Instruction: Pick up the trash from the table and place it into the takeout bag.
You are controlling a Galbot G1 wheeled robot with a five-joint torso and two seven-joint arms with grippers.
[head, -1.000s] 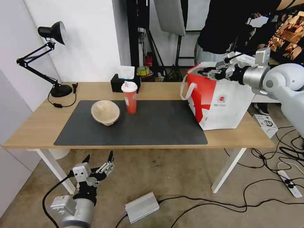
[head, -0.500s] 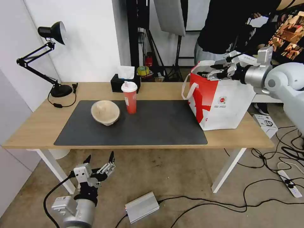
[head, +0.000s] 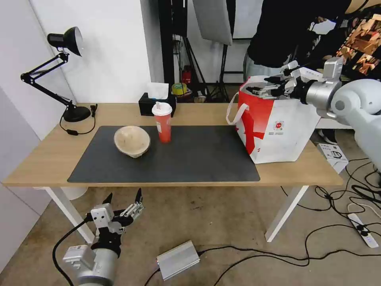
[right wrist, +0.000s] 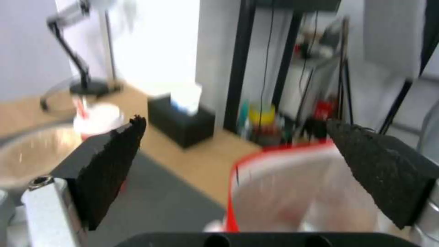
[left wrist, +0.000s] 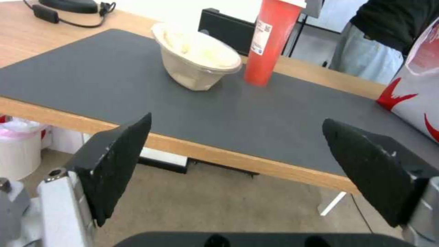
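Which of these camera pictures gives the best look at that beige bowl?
The left wrist view: the beige bowl is close, tilted, its rim and wall plain. The head view shows it whole but small on the mat. The right wrist view catches only a blurred part at the edge.

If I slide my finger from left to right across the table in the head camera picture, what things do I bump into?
Desk lamp → beige bowl → red cup → takeout bag, with the open right gripper above its mouth.

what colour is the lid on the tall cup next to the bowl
White, on a tall red cup standing beside the beige paper-like bowl; the head view shows it best.
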